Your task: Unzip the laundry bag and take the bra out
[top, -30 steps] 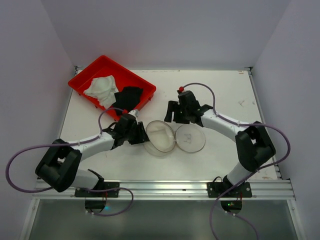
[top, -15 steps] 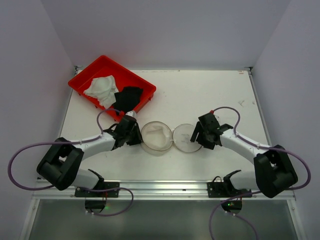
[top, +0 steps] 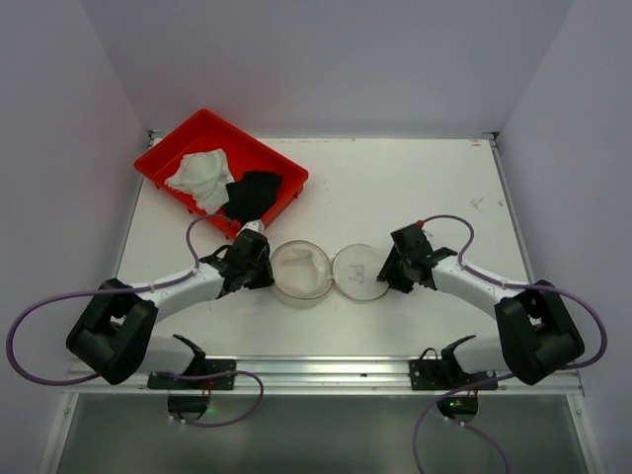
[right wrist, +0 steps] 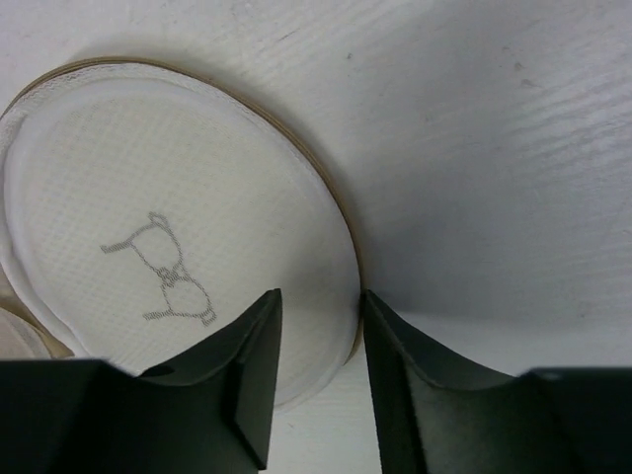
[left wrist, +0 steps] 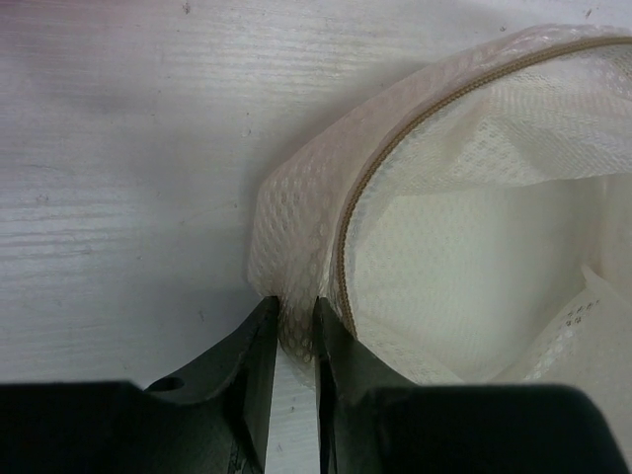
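Note:
The white round laundry bag lies unzipped in two halves at the table's middle. Its mesh bowl is on the left. Its flat lid, with the small bra drawing, is on the right. My left gripper is closing on the bowl's mesh rim, just outside the tan zipper. Pale fabric shows inside the bowl; I cannot tell whether it is the bra. My right gripper is open, and its jaws stand either side of the lid's right rim.
A red tray stands at the back left, holding a white cloth and a black cloth. Purple cables loop out from both arms. Walls close in the table on the left, back and right.
My right arm swung from behind the lid round to its right side and lowered to the rim. The bag slid slightly left. My left gripper has nearly closed on the mesh rim.

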